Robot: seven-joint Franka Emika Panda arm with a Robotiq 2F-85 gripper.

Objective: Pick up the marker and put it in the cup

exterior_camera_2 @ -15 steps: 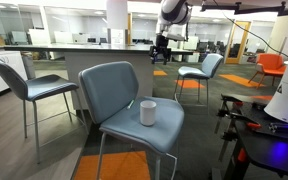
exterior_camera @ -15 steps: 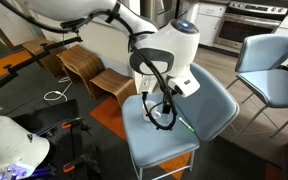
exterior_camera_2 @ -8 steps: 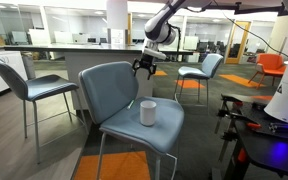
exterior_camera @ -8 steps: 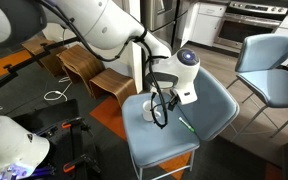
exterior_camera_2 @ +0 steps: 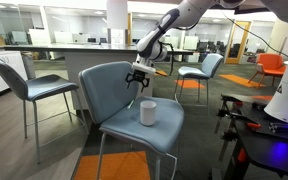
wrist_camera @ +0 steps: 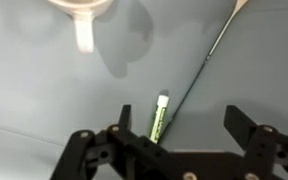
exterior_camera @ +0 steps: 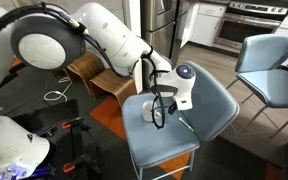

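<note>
Lower and nearer than half a second back: tool (exterior_camera: 161, 112) still well above the chair seat (exterior_camera: 164, 152), well down from the height shown in the older exterior views. In an exterior view, tool (exterior_camera_2: 136, 82) at about 11 o'clock of the mug (exterior_camera_2: 148, 112), clear of it. Spread wide in the wrist view, tool (wrist_camera: 179, 128) with nothing between its fingers.

Green marker (wrist_camera: 159, 118) flat on the chair seat (wrist_camera: 44, 90), pale tip toward 12 o'clock, lower end hidden behind the tool's body, closer to the finger at 9 o'clock than to the one at 3 o'clock. Mug (wrist_camera: 81, 12) at 11 o'clock of the marker there, handle toward 6 o'clock, well apart from it. In an exterior view, marker (exterior_camera: 185, 125) at roughly 4 o'clock of the tool, mug (exterior_camera: 150, 109) partly behind it.

Step in hand, by judgement: approach for the pick, no grasp yet. Calls next for a small sideways shift to centre the marker between the fingers, then a straight drop and a squeeze across the thin barrel. Some risk of rolling the marker away if one finger lands first.
</note>
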